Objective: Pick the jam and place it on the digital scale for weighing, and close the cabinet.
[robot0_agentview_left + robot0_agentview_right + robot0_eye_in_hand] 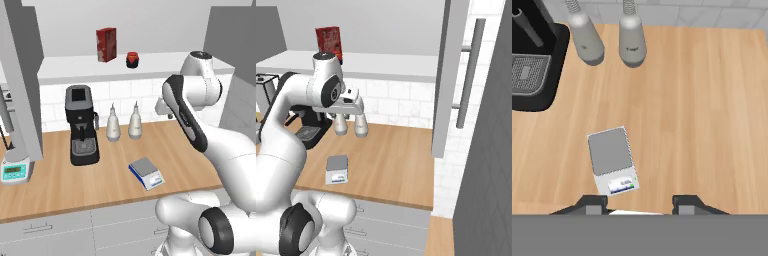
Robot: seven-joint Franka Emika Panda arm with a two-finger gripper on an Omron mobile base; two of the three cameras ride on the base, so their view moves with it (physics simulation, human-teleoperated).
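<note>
Jam (132,59) on open cabinet (22,85) shelf beside red carton (106,44). Digital scale (611,160) on table (702,100), plate bare. Fingers (640,204) hover above scale, spread apart, holding nothing.

A dark jam (132,59) with red lid, a red patterned carton (106,44), a black coffee machine (81,125), two pale grey bottles (113,125), a grey-plated, blue-and-white digital scale (612,160), all over a light wood-grain counter (702,100).
</note>
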